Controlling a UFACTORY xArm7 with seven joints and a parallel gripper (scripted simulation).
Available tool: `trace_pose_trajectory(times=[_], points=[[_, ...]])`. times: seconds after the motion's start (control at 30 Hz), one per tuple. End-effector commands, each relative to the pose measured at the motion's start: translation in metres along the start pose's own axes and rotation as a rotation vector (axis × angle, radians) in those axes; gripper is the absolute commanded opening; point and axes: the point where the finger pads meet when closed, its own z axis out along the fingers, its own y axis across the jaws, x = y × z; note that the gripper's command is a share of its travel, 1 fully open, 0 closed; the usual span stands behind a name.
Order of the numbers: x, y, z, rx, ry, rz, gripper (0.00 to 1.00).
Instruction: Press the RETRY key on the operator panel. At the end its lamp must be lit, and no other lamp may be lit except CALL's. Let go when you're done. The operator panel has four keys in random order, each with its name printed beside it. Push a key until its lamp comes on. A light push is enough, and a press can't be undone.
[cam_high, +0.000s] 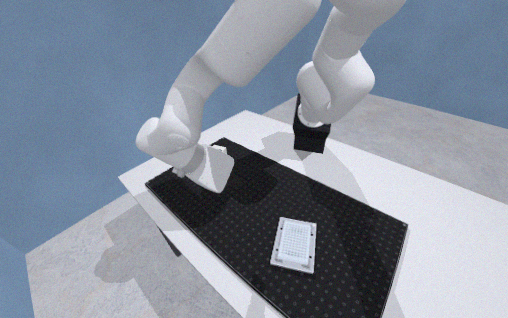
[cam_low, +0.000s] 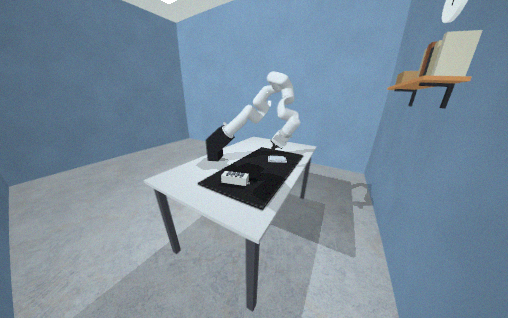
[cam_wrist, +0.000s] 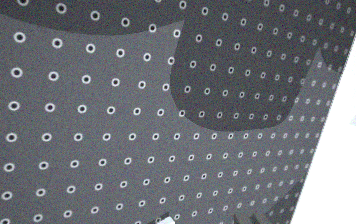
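The operator panel is a small white box with a row of dark keys. It stands on the black perforated mat toward its near left. The key names and lamps are too small to read. In the top view my arm hides the panel. My gripper is shut and empty. It hangs low over the panel's end of the mat, away from the well plate. The wrist view shows only the mat with arm shadows, not the panel.
A white well plate lies flat on the mat away from my gripper and the panel; it also shows in the exterior view. The black robot base stands on the white table beside the mat. The table edge is close on the right of the wrist view.
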Motion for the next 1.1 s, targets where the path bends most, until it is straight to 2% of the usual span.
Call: trace_pose_trajectory(times=[0.0, 0.03, 0.1, 0.17, 0.23, 0.3, 0.37, 0.43, 0.5, 0.57, 0.67, 0.73, 0.83, 0.9, 1.0, 1.07], points=[[0.016, -0.002, 0.008, 0.087, -0.099, -0.042, 0.0], [0.02, -0.002, 0.01, 0.113, -0.119, -0.049, 0.0], [0.02, -0.002, 0.01, 0.113, -0.119, -0.049, 0.0], [0.03, -0.002, 0.013, 0.169, -0.152, -0.063, 0.0], [0.036, -0.002, 0.016, 0.171, -0.153, -0.063, 0.0], [0.046, -0.001, 0.019, 0.227, -0.174, -0.073, 0.0], [0.05, 0.0, 0.021, 0.227, -0.174, -0.073, 0.0], [0.06, 0.001, 0.024, 0.282, -0.185, -0.08, 0.0], [0.066, 0.002, 0.026, 0.282, -0.185, -0.08, 0.0], [0.075, 0.005, 0.029, 0.335, -0.186, -0.085, 0.0], [0.08, 0.006, 0.031, 0.335, -0.186, -0.085, 0.0], [0.089, 0.008, 0.033, 0.385, -0.176, -0.089, 0.0], [0.099, 0.012, 0.036, 0.385, -0.176, -0.088, 0.0], [0.108, 0.015, 0.039, 0.432, -0.157, -0.091, 0.0], [0.117, 0.018, 0.041, 0.432, -0.157, -0.091, 0.0], [0.126, 0.023, 0.043, 0.473, -0.128, -0.092, 0.0]])
